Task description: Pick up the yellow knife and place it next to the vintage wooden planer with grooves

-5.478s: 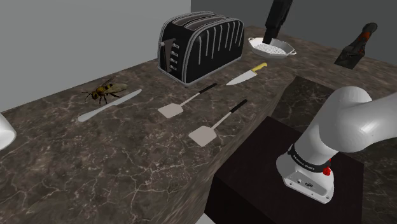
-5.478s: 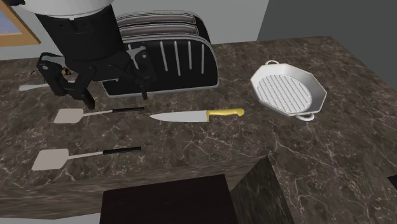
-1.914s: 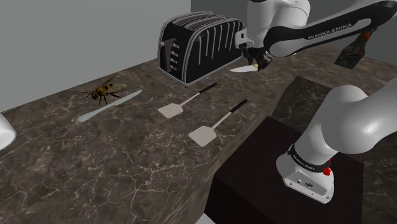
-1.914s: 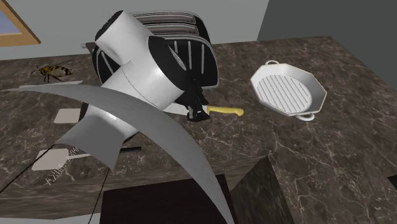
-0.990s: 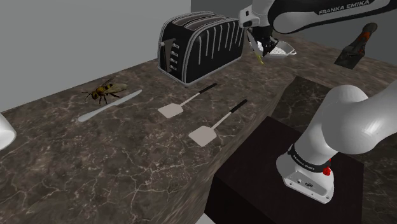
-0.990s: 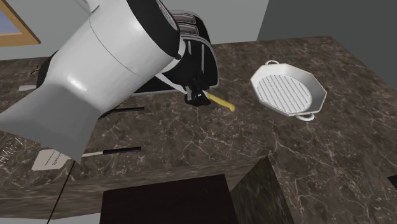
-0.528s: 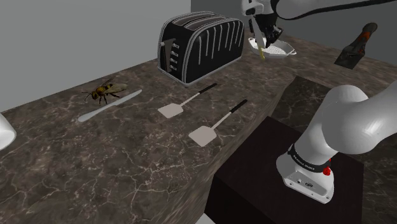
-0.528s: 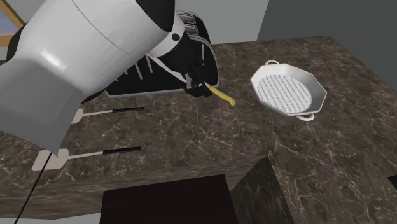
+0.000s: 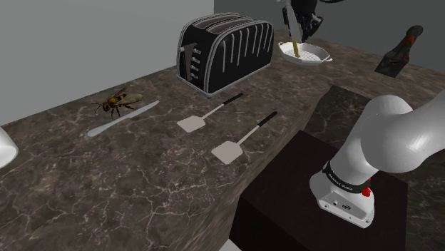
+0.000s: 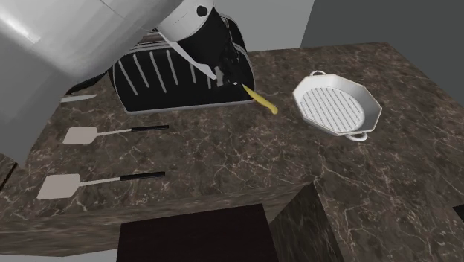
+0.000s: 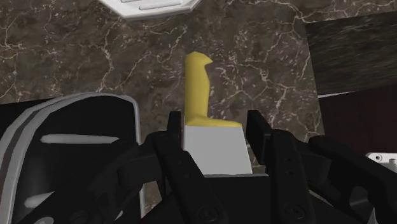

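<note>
- At the shoulder view's left, a bee (image 9: 115, 102) sits on the dark marbled countertop (image 9: 142, 178), behind the middle of a silver knife (image 9: 123, 119) that lies flat just beside it.
- Further right, a black toaster (image 9: 224, 51) with pale ribs stands near the back of the countertop.
- In front of the toaster lie two spatulas (image 9: 208, 114) with grey blades and thin black handles, roughly parallel and a little apart.
- Right of the toaster, the black gripper (image 11: 216, 130) hangs high above the countertop, at the shoulder view's top edge.
- Its fingers (image 11: 173, 130) are closed only partway, clasping the pale blade of the yellow-handled knife (image 10: 262, 100) between them.
- The knife is off the surface. Its yellow handle sticks out beyond the fingertips, slanting down toward the countertop between the toaster and the pan.
- Just right of the held knife, a white ribbed grill pan (image 10: 336, 104) rests on the countertop. In the shoulder view the handle tip falls over the pan's rim.
- Far right in the shoulder view, the planer (image 9: 399, 51), dark with a reddish top, stands well apart from the knife and the pan.
- At that view's lower right, the white arm (image 9: 389, 139) rises from its dark stand (image 9: 285, 207).
</note>
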Controlling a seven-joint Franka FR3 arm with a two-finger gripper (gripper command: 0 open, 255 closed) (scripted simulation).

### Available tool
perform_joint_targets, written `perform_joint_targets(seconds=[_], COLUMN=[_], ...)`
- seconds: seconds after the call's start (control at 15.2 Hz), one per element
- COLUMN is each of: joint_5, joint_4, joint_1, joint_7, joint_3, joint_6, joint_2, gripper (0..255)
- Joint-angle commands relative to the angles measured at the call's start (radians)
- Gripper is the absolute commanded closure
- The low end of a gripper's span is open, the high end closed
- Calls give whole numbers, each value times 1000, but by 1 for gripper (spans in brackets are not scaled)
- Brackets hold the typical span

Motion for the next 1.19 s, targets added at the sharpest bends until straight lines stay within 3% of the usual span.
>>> perform_joint_targets(seconds=[0.0,0.92,1.12], joint_5=[6,34,13], joint_4=[28,238,202], joint_1=[1,6,-8], joint_7=[-12,-97,-130], joint_3=[6,34,11], joint_6=[-23,-167,-164], joint_2=[3,48,-6], gripper=[255,255,255])
